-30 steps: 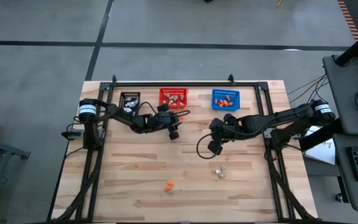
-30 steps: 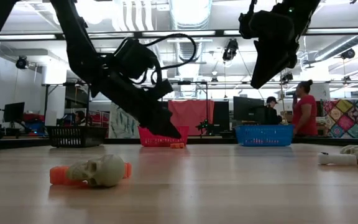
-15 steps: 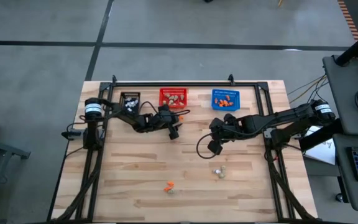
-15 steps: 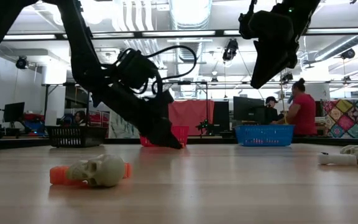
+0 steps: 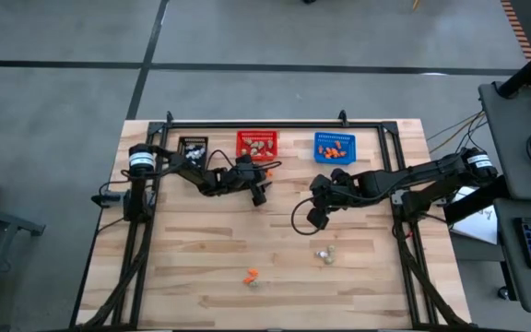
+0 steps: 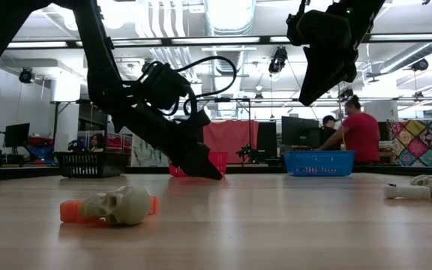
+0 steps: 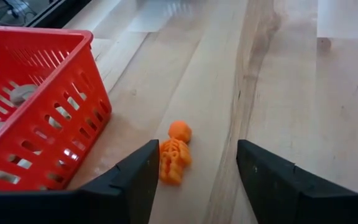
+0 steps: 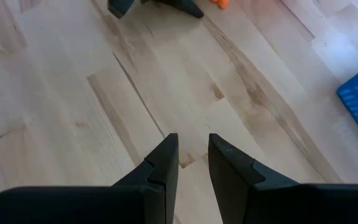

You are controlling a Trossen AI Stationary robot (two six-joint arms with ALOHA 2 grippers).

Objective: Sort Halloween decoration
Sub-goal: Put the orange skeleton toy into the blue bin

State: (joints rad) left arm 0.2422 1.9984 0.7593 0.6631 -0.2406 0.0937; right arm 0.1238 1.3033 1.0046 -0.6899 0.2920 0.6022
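A tiny orange skeleton trinket (image 7: 174, 152) lies flat on the table beside the red basket (image 7: 36, 112). My left gripper (image 7: 197, 177) is open and low over the table; its fingers stand on either side of the trinket without touching it. In the high view this gripper (image 5: 260, 189) is just near of the red basket (image 5: 256, 145). My right gripper (image 8: 193, 162) hangs raised over bare wood (image 5: 313, 214), open by a narrow gap and holding nothing. More trinkets lie on the near part of the table: an orange one with a skull (image 5: 251, 275) and beige ones (image 5: 325, 254).
The black basket (image 5: 193, 150), the red basket and the blue basket (image 5: 334, 148) stand in a row at the far edge, each with trinkets inside. The low view shows the skull (image 6: 122, 205) and a beige bone (image 6: 418, 187) close by. People are in the room behind.
My left gripper has come down toward the table beside the red basket, and in the low view it now covers the orange trinket there. The right arm has kept still. A person in the background has moved.
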